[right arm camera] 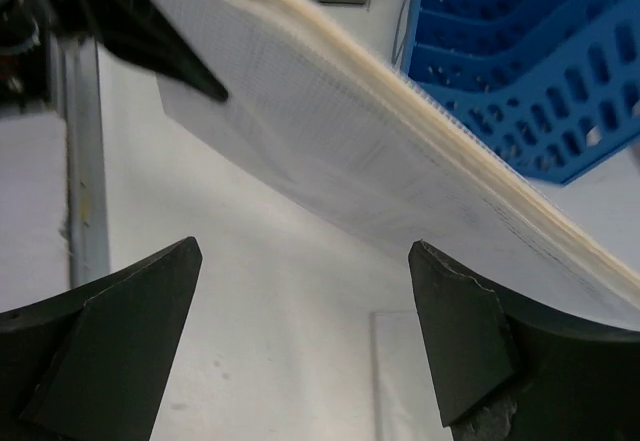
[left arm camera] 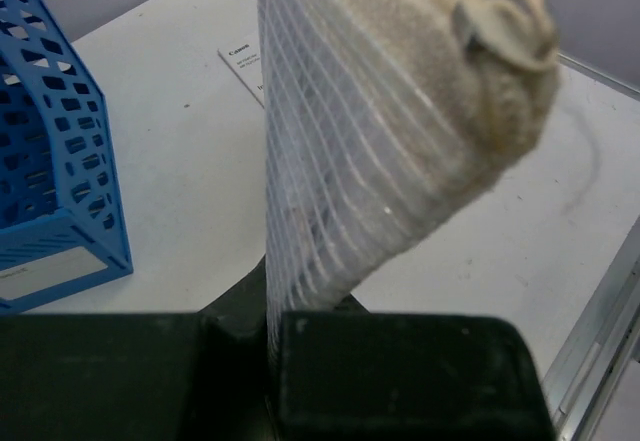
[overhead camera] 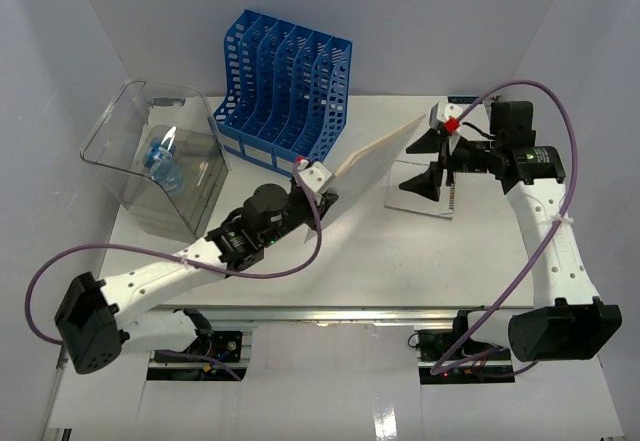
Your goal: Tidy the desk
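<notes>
Top external: pad [overhead camera: 375, 161] edge above desk [overhead camera: 400, 261]

Plain pale walls close in the scene on three sides. The left wall [overhead camera: 50, 61] slants inward toward the back wall [overhead camera: 420, 11], and the right wall [overhead camera: 600, 111] meets that one at a faint vertical corner. All three carry a cool, slightly lavender cast and bear no marks. The desk [overhead camera: 400, 261] is the only furniture, a white top filling the space between them. A metal rail [overhead camera: 330, 313] along its near edge catches a bright streak. Below the rail lie white panels [overhead camera: 320, 381] with narrow gaps between them. The light is soft and even, and shadows on the surface are faint with blurred edges.
</notes>
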Available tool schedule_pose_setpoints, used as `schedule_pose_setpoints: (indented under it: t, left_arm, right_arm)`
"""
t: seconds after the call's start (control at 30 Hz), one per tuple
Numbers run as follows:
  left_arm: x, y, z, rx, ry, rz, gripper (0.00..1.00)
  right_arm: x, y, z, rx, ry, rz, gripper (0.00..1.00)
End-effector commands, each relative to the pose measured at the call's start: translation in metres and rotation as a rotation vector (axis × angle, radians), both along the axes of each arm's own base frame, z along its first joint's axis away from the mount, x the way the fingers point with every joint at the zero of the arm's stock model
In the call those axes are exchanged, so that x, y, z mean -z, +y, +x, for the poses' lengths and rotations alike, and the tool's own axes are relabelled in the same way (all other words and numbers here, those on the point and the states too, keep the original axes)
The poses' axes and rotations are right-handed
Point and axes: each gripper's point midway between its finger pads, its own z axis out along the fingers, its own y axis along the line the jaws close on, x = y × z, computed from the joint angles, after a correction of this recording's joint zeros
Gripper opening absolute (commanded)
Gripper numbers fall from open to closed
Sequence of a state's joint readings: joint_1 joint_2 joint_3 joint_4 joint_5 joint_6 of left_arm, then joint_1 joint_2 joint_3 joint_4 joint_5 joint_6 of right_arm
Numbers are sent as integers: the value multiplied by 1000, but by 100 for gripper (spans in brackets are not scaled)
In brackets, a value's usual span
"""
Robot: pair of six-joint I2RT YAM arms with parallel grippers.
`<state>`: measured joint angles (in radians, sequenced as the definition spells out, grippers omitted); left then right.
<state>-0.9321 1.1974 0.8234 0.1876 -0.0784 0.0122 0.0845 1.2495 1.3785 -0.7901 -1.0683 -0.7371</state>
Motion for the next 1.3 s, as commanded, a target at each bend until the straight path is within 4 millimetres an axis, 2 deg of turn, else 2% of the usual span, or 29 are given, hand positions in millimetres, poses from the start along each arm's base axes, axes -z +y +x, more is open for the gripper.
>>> schedule_pose_setpoints:
  t: [0.0, 0.13, 0.23, 0.33, 0.43, 0.47, 0.53, 0.63, 0.8, 1.0, 1.1, 1.13, 1.2, 1.27]
  left_arm:
    - [-13, 24, -26, 72, 73, 16, 0]
    - [-19, 40, -39, 76, 123, 33, 0]
    - [-21, 41, -53, 135, 145, 30, 0]
    - [-19, 41, -67, 197, 171, 42, 0]
    - [-15, 42, -75, 229, 198, 63, 0]
    - [-15, 43, -76, 232, 199, 65, 0]
    - [-21, 44, -76, 227, 186, 58, 0]
    - [-30, 48, -76, 219, 158, 47, 0]
    - [-33, 52, -78, 214, 152, 44, 0]
    - [-35, 54, -82, 214, 153, 25, 0]
    - [-36, 56, -83, 203, 156, 0, 0]
    - [-39, 56, -84, 203, 152, -17, 0]
    - [-41, 57, -84, 200, 153, -36, 0]
    - [-42, 59, -84, 188, 147, -58, 0]
  right_arm:
    - [-8, 0, -38, -233, -305, -76, 90]
    - [-11, 3, -50, -316, -495, -89, 90]
    - [-27, 12, -55, -365, -648, -61, 90]
    - [-44, 30, -54, -398, -700, -37, 90]
    - [-53, 58, -62, -473, -666, -49, 90]
    - [-50, 67, -65, -502, -646, -63, 90]
    - [-31, 91, -74, -587, -564, -111, 90]
    - [-8, 107, -75, -609, -505, -162, 90]
    - [16, 118, -74, -605, -439, -210, 90]
    - [35, 127, -67, -594, -364, -255, 100]
    - [42, 132, -71, -628, -318, -241, 86]
    - [43, 132, -74, -641, -302, -242, 78]
    - [47, 132, -77, -660, -279, -247, 70]
    - [48, 133, -81, -675, -257, -245, 57]
